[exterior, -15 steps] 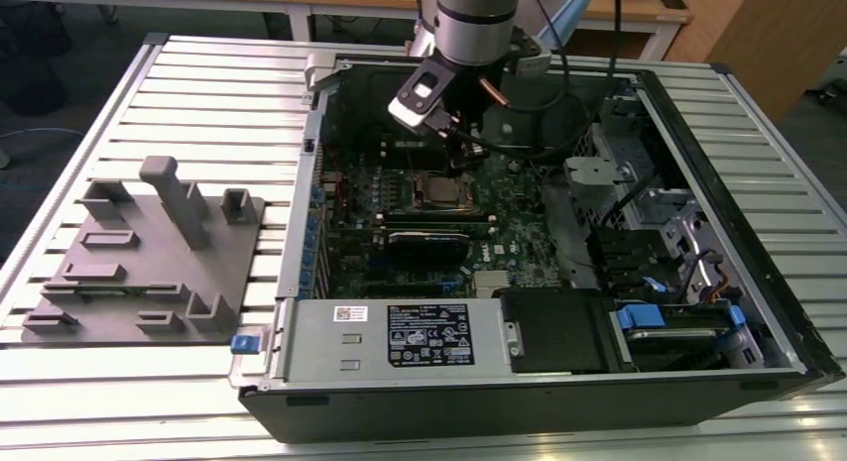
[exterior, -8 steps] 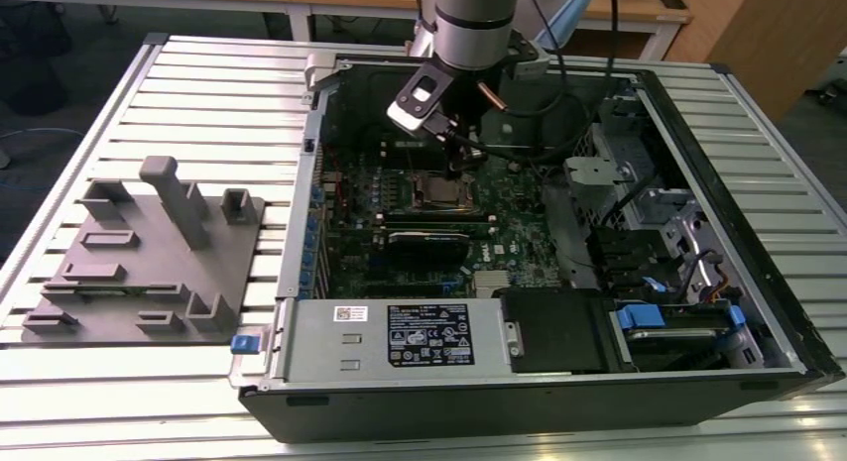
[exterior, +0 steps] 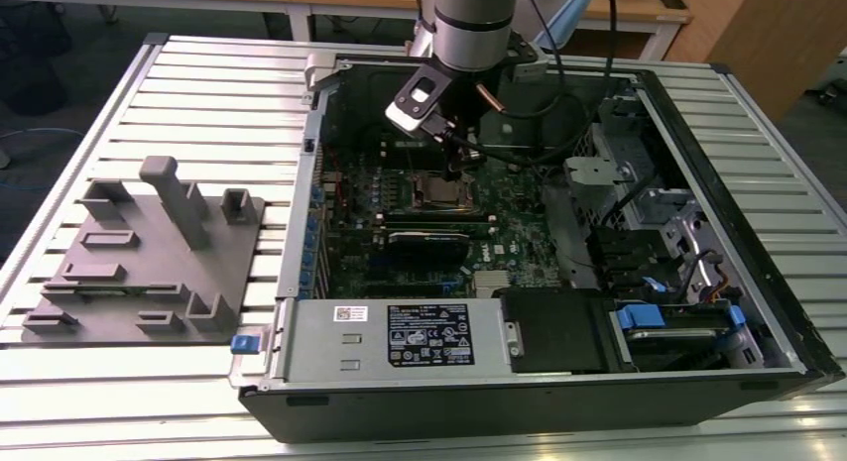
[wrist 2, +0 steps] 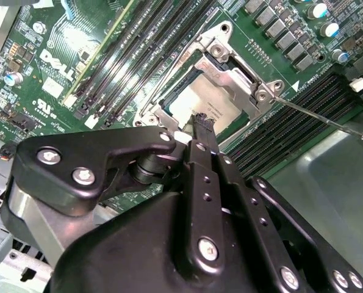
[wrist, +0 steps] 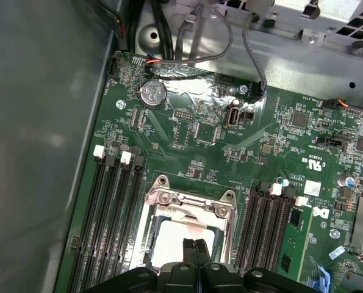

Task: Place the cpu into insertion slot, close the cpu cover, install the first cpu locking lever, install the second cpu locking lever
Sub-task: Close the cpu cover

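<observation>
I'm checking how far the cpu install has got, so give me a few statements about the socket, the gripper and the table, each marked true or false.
1. The cpu sits in the insertion slot. True.
2. The cpu cover stands flipped up, away from the socket. False: it lies down as a frame around the cpu.
3. The gripper has its fingers spread wide. False: in the first wrist view they are pressed together, their tips just over the cpu.
4. A grey fixture block lies on the slatted table, outside the computer case, at the exterior view's left. True.
</observation>
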### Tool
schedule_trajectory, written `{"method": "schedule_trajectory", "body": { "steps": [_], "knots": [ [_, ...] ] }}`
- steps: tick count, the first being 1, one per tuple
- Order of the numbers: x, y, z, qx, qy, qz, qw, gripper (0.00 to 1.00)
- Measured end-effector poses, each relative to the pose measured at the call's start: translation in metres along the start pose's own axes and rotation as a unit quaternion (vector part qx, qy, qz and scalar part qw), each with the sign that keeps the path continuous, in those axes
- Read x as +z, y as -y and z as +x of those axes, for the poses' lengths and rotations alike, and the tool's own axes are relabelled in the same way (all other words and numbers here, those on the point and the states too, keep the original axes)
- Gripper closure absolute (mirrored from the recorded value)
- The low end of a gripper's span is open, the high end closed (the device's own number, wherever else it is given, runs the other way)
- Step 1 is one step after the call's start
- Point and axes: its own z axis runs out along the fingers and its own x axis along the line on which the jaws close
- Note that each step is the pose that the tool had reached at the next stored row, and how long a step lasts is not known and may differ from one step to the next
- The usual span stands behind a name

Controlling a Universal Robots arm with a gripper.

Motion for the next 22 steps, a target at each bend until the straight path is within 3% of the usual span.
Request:
{"method": "schedule_trajectory", "body": {
  "steps": [2, 5, 11, 22],
  "knots": [
    [0.0001, 0.0, 0.0, -0.005, -0.0002, -0.0002, 0.99999, 0.9],
    [0.0001, 0.0, 0.0, -0.028, -0.0008, -0.0009, 0.99961, 0.9],
    [0.0002, 0.0, 0.0, -0.07, -0.0019, -0.0022, 0.99756, 0.9],
    [0.0002, 0.0, 0.0, -0.072, -0.002, -0.0023, 0.9974, 0.9]
  ]
}}
